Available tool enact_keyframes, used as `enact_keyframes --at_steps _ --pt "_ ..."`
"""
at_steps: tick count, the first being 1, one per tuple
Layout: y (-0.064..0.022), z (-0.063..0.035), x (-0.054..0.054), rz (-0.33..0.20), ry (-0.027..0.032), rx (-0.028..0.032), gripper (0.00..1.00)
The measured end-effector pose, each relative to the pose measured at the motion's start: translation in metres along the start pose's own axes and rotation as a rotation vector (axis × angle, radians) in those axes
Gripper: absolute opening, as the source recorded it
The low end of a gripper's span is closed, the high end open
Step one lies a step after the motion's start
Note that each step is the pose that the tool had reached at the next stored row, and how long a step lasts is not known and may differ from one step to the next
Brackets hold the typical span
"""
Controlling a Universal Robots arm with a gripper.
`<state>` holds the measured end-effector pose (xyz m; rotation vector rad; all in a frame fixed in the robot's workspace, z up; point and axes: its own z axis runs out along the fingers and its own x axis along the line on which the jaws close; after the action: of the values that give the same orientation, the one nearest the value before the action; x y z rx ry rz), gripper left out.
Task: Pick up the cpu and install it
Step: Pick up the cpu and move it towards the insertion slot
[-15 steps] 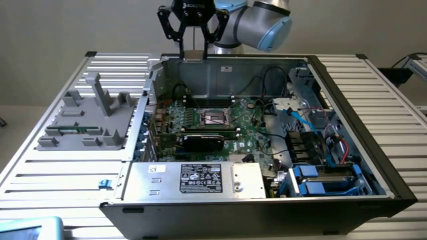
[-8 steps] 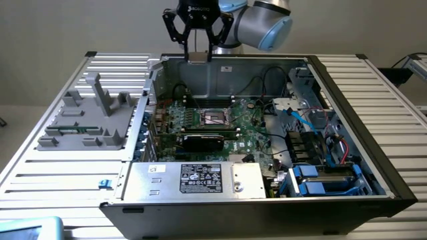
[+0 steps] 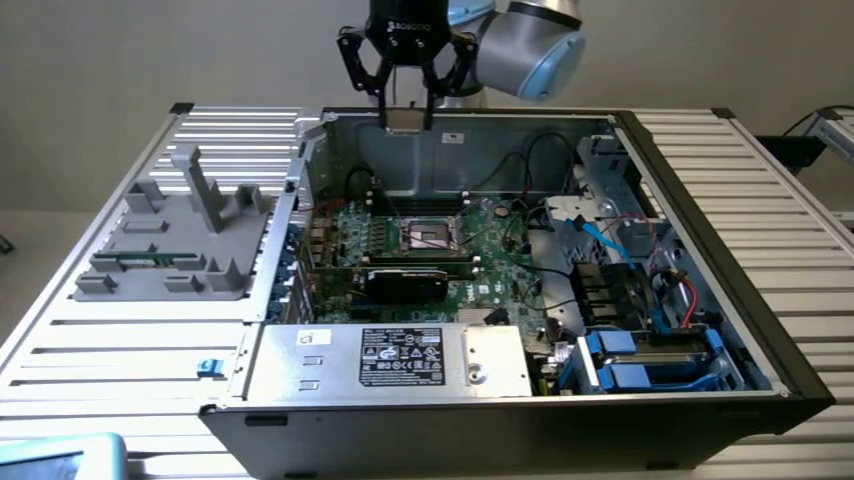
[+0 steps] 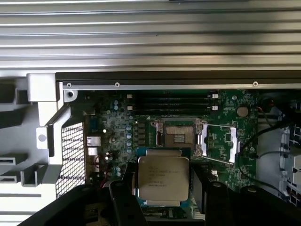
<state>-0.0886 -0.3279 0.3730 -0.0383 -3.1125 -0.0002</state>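
The gripper [image 3: 404, 120], pinching the cpu [image 4: 163, 181] level by two opposite edges, hung high over the rear wall of the case [image 3: 514, 140], the open socket [image 3: 431, 236] lying below, toward the board's middle.

brand: ROBOTIQ, on gripper [image 3: 404, 118] | PSU label [image 3: 400, 357], cpu [image 4: 163, 176] print: unreadable

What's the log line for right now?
gripper: shut on cpu | cpu: held high above the open case, not installed | socket: frame open, empty
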Motion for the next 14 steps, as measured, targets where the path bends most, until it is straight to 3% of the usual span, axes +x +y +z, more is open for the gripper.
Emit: enact_keyframes --at_steps 14 --pt "0.0006 0.0151 -0.025 0.001 -0.0003 0.0001 0.55"
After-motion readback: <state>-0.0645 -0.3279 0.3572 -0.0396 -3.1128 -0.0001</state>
